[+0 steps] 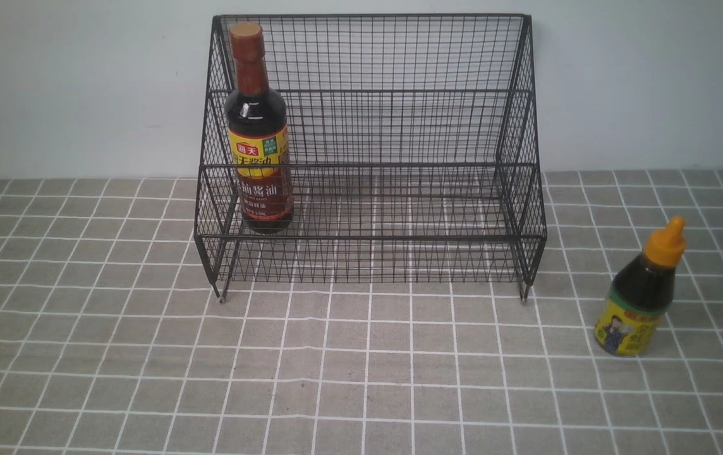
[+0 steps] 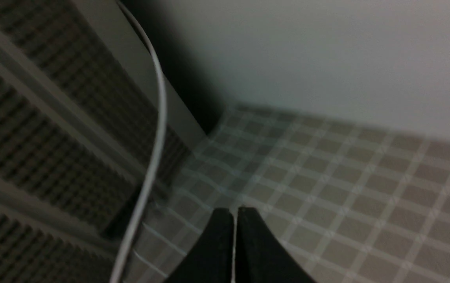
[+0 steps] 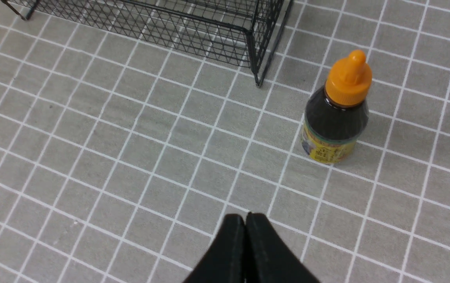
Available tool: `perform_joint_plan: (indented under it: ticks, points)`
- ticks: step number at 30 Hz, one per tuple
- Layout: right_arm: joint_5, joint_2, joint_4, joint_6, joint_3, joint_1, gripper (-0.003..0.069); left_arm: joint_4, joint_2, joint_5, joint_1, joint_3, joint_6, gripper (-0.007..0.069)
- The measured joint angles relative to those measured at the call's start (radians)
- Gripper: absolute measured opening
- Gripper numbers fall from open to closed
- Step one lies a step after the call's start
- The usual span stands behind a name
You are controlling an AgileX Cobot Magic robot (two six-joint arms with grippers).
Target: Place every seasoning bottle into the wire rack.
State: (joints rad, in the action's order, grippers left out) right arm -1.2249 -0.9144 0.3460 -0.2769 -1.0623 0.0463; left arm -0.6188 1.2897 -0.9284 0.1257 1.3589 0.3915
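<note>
The black wire rack [image 1: 399, 126] stands at the back of the checked tablecloth. The tall bottle [image 1: 259, 136] with brown cap and yellow-red label stands upright on the rack's lower tier at its left end. The shorter bottle [image 1: 643, 292] with orange nozzle cap stands upright on the cloth, right of the rack; it also shows in the right wrist view [image 3: 337, 112] beside the rack's corner [image 3: 256, 43]. My right gripper [image 3: 245, 217] is shut and empty, above the cloth, short of that bottle. My left gripper [image 2: 235, 211] is shut and empty, far from both bottles.
The grey checked tablecloth [image 1: 361, 379] covers the table up to a pale wall [image 1: 83, 82]. In the left wrist view a white cable [image 2: 158, 137] and a dark ribbed panel [image 2: 44, 129] lie at the table's edge.
</note>
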Motion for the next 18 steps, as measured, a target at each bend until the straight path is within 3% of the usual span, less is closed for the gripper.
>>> perform_joint_plan:
  ticks: [1, 3, 4, 8, 14, 17, 18]
  points:
    - [0.004, 0.0, 0.006, 0.0, 0.0, 0.0, -0.0011, 0.041, 0.003, -0.015, 0.0, -0.001, -0.028, -0.0007]
    - [0.044, 0.0, 0.038, -0.002, 0.0, 0.0, -0.0011, 0.321, 0.005, -0.08, 0.0, -0.001, -0.198, -0.0007]
    - [0.048, 0.0, 0.041, -0.003, 0.0, 0.0, -0.0011, 0.337, 0.004, -0.083, 0.0, -0.001, -0.208, -0.0007]
    - [0.172, -0.012, 0.01, -0.015, 0.0, 0.0, -0.0011, 0.595, -0.038, -0.211, 0.0, -0.005, -0.391, -0.0007]
    - [0.236, -0.133, -0.082, 0.034, 0.0, 0.0, 0.0019, 0.747, -0.179, -0.248, 0.0, -0.16, -0.505, -0.0007]
    - [0.241, -0.197, -0.12, 0.055, 0.0, 0.0, 0.0067, 0.772, -0.259, -0.249, 0.0, -0.27, -0.535, -0.0007]
    - [0.253, -0.24, -0.142, 0.067, 0.0, 0.0, 0.0118, 0.774, -0.316, -0.247, 0.0, -0.333, -0.542, -0.0007]
